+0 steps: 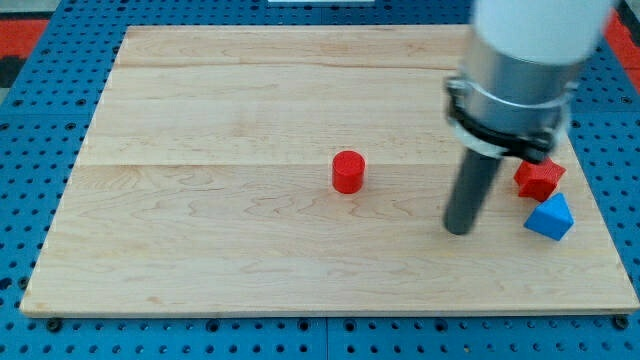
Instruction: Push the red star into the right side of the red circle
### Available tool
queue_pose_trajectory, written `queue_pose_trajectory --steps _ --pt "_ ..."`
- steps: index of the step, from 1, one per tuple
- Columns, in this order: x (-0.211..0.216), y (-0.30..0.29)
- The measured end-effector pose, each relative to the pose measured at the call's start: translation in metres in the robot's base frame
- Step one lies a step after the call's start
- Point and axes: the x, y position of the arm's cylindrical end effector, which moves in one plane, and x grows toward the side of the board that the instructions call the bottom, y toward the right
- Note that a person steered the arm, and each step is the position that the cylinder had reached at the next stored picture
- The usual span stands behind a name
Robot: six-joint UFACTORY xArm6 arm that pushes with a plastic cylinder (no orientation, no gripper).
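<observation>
The red circle (348, 172), a short red cylinder, stands near the middle of the wooden board (200, 200). The red star (539, 179) lies near the board's right edge, partly hidden by the arm's body. My tip (459, 229) rests on the board to the left of the red star and a little lower in the view, and well to the right of the red circle. It touches neither block.
A blue triangular block (550, 217) lies just below the red star, near the board's right edge and to the right of my tip. The arm's large white and grey body (520, 70) covers the board's top right. Blue pegboard (30, 150) surrounds the board.
</observation>
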Motion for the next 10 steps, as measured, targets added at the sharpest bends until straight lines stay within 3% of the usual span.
queue_pose_trajectory --steps 2,4,5,7,10 --pt "0.055 0.055" --pt "0.032 0.149" --pt "-0.004 0.157" --pt "-0.065 0.135" --pt "-0.066 0.048"
